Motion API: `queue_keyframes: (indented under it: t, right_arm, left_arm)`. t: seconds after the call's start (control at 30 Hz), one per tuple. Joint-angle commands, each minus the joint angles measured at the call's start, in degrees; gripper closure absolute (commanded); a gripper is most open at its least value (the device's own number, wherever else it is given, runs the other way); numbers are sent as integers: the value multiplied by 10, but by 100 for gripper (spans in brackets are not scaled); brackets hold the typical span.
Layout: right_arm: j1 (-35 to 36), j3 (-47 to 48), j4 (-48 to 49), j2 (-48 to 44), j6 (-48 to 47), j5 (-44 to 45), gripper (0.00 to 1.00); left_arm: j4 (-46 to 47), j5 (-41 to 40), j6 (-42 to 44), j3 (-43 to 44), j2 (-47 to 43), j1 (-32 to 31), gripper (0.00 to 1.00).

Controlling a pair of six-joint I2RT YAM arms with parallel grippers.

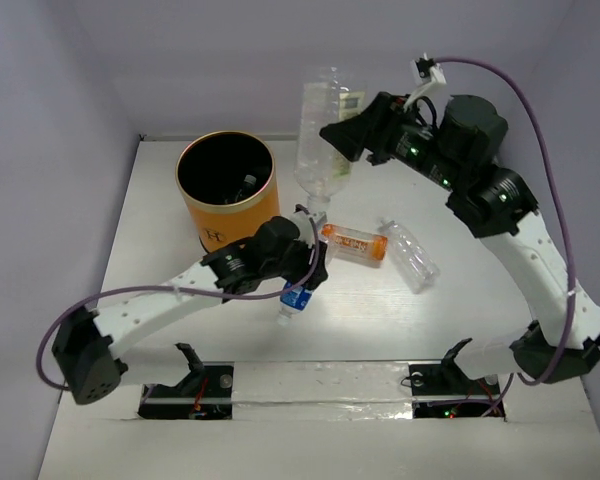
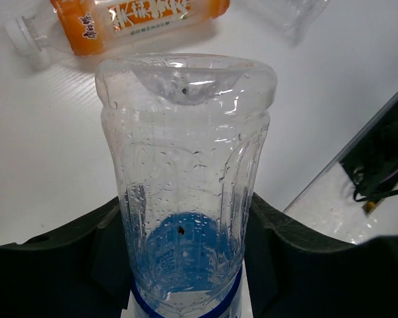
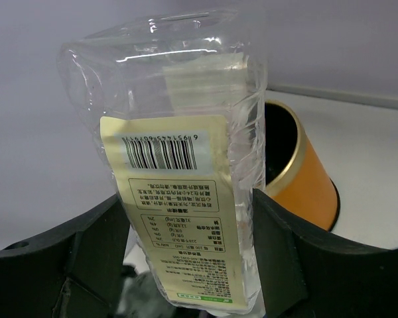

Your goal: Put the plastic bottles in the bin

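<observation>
My right gripper [image 1: 348, 135] is shut on a clear bottle with a cream label [image 1: 323, 130], held neck-down in the air just right of the orange bin [image 1: 238, 222]. In the right wrist view the bottle [image 3: 179, 199] sits between the fingers, with the bin [image 3: 305, 182] behind it. My left gripper [image 1: 302, 272] is shut on a blue-labelled bottle [image 1: 296, 298] low over the table; it fills the left wrist view [image 2: 186, 172]. An orange-labelled bottle [image 1: 355, 243] and a clear unlabelled one [image 1: 411, 257] lie on the table.
Something dark lies inside the bin. The orange-labelled bottle [image 2: 132, 20] lies just beyond my left gripper. The table's front edge with two cut-outs and cabling [image 2: 378, 172] runs along the near side.
</observation>
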Motion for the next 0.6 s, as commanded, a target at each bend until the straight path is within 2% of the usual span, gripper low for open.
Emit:
queue_keyframes:
  t: [0.0, 0.2, 0.37, 0.43, 0.5, 0.57]
  right_arm:
    - [-4, 80, 107, 59, 23, -11, 53]
    - [-40, 193, 127, 159, 56, -32, 53]
    - [-48, 281, 142, 261, 66, -43, 53]
    - [-48, 286, 154, 287, 59, -48, 54]
    - [-48, 250, 186, 303, 53, -55, 53]
    - [-48, 246, 211, 317, 57, -65, 53]
  left_arm:
    - [-27, -19, -64, -21, -67, -2, 62]
    - [-59, -58, -133, -34, -184, -2, 62]
    - [-109, -82, -157, -24, -271, -2, 61]
    - [-131, -91, -162, -8, -294, -2, 61]
    - [-162, -99, -159, 12, -318, -2, 61]
    - [-189, -131, -159, 57, -327, -2, 61]
